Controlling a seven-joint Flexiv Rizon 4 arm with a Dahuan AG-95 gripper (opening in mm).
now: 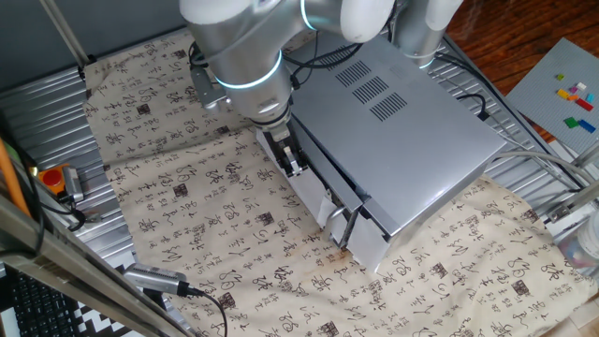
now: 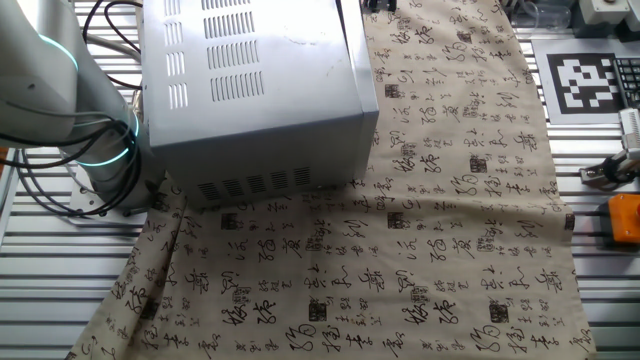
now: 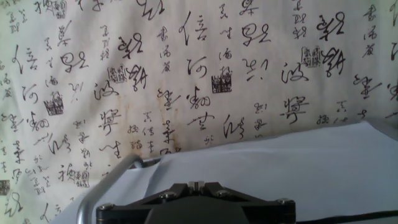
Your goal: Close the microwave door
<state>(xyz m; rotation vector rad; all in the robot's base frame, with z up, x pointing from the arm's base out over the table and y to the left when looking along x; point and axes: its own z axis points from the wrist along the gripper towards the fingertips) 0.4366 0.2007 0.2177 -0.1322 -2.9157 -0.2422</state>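
Calligraphy cloth (image 1: 215,206), pincer (image 1: 292,161) beside nearly shut microwave door (image 1: 323,197).

Beige calligraphy-print cloth (image 1: 215,225) over slatted metal table (image 2: 600,290); wooden floor (image 1: 496,37) beyond; checker marker board (image 2: 590,75).

Calligraphy-printed cloth (image 1: 215,215), coloured blocks (image 1: 574,96)

The microwave (image 2: 255,90) sits on a calligraphy-print cloth (image 2: 400,260), robot arm (image 2: 60,90) beside it.
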